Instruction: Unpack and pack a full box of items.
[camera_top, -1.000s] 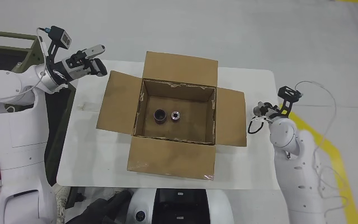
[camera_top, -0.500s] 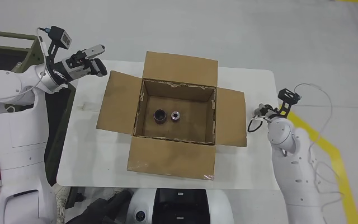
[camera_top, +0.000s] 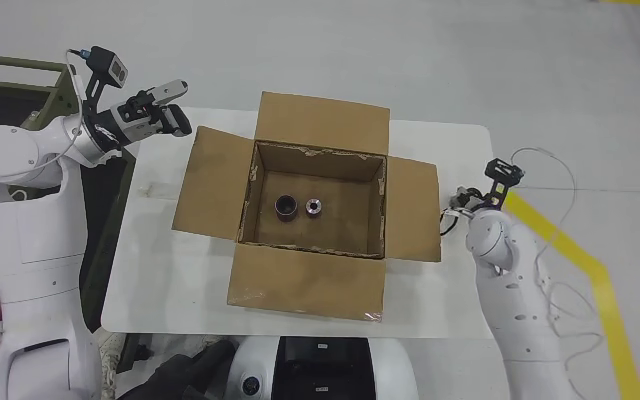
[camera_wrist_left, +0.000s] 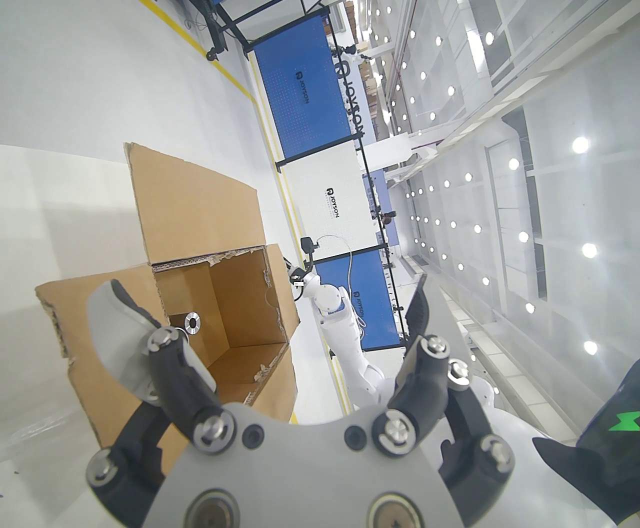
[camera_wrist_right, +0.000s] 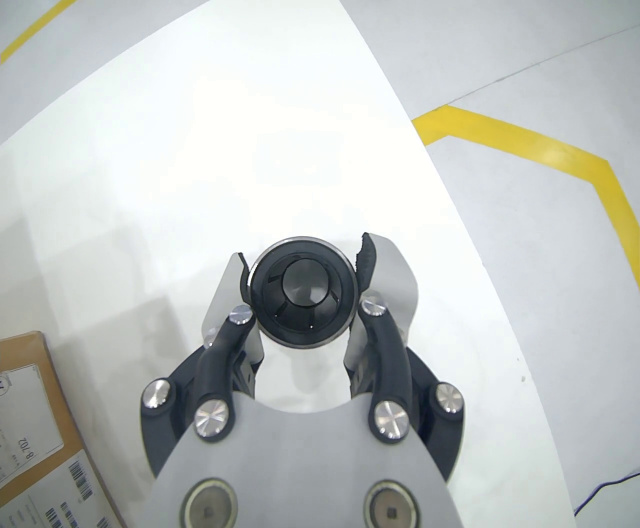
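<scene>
An open cardboard box (camera_top: 313, 152) stands mid-table with all flaps spread. On its floor lie a dark ring-shaped part (camera_top: 285, 207) and a silver one (camera_top: 314, 208); the silver part (camera_wrist_left: 191, 322) also shows past the box wall (camera_wrist_left: 195, 215) in the left wrist view. My left gripper (camera_top: 181, 107) hangs open and empty beyond the box's far-left corner, its fingers spread wide (camera_wrist_left: 267, 295). My right gripper (camera_wrist_right: 304, 255) is shut on a black round part (camera_wrist_right: 303, 299) just above the bare table, beside the right flap (camera_top: 452, 215).
A dark green frame (camera_top: 40, 90) stands off the table's left side. The box's right flap, with labels (camera_wrist_right: 35, 425), lies close to my right gripper. The table's right edge (camera_wrist_right: 450, 210) and a yellow floor line (camera_top: 560, 235) are just beyond.
My right arm has swung a little toward the box, with the gripper still beside the right flap. The left arm and the box contents have not moved.
</scene>
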